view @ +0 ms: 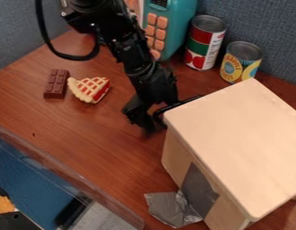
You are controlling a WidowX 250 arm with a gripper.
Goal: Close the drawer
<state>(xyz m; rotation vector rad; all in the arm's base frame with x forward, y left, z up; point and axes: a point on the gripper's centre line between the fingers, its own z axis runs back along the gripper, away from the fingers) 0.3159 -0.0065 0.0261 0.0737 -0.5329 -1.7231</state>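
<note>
Your black hand (pixel 149 126) hangs near the centre, beside the upper-left corner of the pale wooden box-shaped cabinet (pixel 240 139) at four o'clock. You cannot tell from here whether the hand is wide or narrow, nor whether it touches the cabinet. How the cabinet's drawer stands, you cannot tell either. Toward five o'clock you have a grey panel (pixel 199 191) on the cabinet's side, with a crinkled silver-grey flap (pixel 171 209) beside it. On the reddish-brown wooden counter (pixel 102 148), a brown chocolate bar (pixel 56 84) lies just beside a lattice-topped toy pie slice (pixel 90 89) at ten o'clock.
</note>
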